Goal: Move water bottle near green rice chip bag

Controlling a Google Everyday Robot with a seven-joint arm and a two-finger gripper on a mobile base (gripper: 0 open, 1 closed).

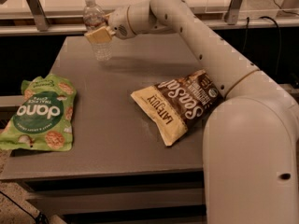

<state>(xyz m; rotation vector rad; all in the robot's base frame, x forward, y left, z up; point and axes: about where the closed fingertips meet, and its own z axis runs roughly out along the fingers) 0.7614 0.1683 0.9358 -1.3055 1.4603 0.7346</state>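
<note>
Water bottle (102,50): upright, nr far-left corner of bench (121,78), claw (99,34) clamped round its mid.
Green rice chip bag (39,113): flat, front-left corner, overhanging left edge.
Risks: ribbed body may slip in grip; set-down on bag edge tips bottle.

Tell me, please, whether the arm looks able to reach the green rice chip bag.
Probably yes: the hand, gripping the water bottle at the far side, has bare tabletop between it and the green rice chip bag; the brown chip bag lies aside.
</note>
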